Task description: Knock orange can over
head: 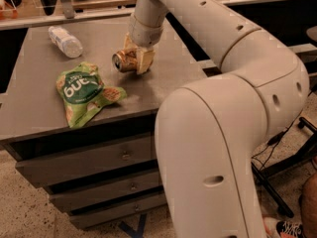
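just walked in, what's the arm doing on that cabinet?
The robot's gripper is down on the grey drawer cabinet, right against the orange can. The can lies on its side, top facing left. A green snack bag and a water bottle lie apart, further left.

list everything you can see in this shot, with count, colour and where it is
small orange-gold metal drink can: one, orange-gold, lying on its side near the middle of the cabinet top, at the pincer
clear plastic water bottle: one, clear, lying at the back left of the top
crumpled green snack bag: one, green, front left of the top
grey metal drawer cabinet: one, grey, left half of the view
robot arm: one, cream-white, reaching from the right foreground
pincer: one, beige, down at the can
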Tool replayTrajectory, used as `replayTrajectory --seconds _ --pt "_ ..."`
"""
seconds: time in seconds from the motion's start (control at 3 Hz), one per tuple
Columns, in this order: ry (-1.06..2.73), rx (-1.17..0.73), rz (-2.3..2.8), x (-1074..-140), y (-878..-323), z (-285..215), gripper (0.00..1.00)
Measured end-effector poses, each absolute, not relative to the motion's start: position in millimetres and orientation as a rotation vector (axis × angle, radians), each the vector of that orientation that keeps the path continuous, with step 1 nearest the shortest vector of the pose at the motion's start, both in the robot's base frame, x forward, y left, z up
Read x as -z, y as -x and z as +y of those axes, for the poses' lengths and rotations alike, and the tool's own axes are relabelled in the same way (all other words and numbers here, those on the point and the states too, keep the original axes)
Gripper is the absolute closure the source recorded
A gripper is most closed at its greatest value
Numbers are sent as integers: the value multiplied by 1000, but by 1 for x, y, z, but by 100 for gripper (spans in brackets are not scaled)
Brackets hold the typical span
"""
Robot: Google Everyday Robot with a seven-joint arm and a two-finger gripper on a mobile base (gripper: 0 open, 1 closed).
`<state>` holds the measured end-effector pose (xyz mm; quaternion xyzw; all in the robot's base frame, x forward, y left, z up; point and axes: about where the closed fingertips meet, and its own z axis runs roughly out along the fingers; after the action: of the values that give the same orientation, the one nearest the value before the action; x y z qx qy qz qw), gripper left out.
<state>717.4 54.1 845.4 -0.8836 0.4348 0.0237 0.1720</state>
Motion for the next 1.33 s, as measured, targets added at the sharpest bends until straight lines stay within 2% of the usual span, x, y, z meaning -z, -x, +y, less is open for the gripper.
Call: replayTrajectory --seconds 0.33,1.33 --pt "2498 -85 1244 -846 -717 54 0" --pt "2442 -133 1265 -849 -718 56 0"
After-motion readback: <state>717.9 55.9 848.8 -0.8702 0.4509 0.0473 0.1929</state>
